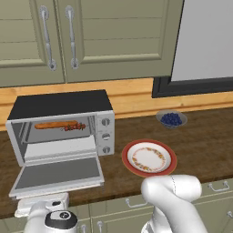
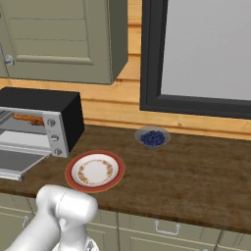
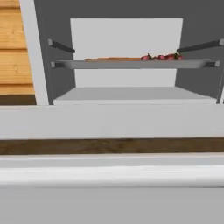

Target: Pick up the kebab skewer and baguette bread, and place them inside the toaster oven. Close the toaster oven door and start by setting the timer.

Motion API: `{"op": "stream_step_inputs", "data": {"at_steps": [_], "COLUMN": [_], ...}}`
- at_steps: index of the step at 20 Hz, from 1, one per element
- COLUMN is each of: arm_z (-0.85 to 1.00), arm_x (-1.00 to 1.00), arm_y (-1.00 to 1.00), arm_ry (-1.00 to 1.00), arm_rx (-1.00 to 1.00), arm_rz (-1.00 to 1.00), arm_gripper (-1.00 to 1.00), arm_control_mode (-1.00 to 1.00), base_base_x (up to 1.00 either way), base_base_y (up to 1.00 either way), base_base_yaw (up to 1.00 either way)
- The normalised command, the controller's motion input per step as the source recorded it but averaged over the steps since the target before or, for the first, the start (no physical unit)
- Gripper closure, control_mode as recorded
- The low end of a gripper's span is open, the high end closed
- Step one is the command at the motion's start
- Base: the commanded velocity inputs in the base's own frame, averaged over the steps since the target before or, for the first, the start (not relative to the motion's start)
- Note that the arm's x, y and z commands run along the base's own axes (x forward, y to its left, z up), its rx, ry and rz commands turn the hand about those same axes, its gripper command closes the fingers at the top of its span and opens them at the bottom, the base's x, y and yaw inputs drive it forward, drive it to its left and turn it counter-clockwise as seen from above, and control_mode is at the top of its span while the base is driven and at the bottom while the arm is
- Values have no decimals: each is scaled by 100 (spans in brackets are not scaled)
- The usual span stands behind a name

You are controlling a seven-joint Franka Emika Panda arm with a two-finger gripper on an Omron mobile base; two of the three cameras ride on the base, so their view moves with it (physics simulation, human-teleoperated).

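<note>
Inside the open toaster oven (image 1: 59, 132), the baguette bread (image 1: 55, 124) and the kebab skewer (image 1: 74, 127) lie side by side, overlapping, on the upper rack, the skewer at the loaf's 3 o'clock end, a placement that suggests the loading part of the job is done. The toaster oven door (image 1: 57, 174) hangs folded down flat over the dark wood counter (image 1: 200, 136), its bar handle at the front edge toward the robot. The arm's hand sits low at the door's 6 o'clock, just above the counter's front edge, and its camera looks straight across the handle bar (image 3: 112, 175) into the oven cavity, a pose that appears chosen for coming under the handle to lift the door shut. The gripper's jaws stand wide apart and hold nothing. At the oven's 3 o'clock rests the red-rimmed plate (image 1: 169, 168), and at the plate's 1 o'clock a small bowl of blueberries (image 1: 171, 119). The three knobs (image 1: 105, 135) down the oven's right panel await the timer step.
</note>
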Motion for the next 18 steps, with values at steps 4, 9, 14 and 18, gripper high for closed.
{"op": "stream_step_inputs", "data": {"at_steps": [4,9,14,18], "arm_z": [49,44,40,35], "arm_x": [34,44,48,56], "arm_y": [0,0,0,0], "arm_ry": [-2,-2,-4,-3], "arm_rx": [5,3,3,3], "arm_rz": [0,0,0,0], "arm_gripper": [-100,-100,-100,-100], "arm_control_mode": [-100,-100,-100,-100], "base_base_x": [0,0,0,0], "base_base_y": [0,0,0,0], "base_base_yaw": [0,0,0,0]}}
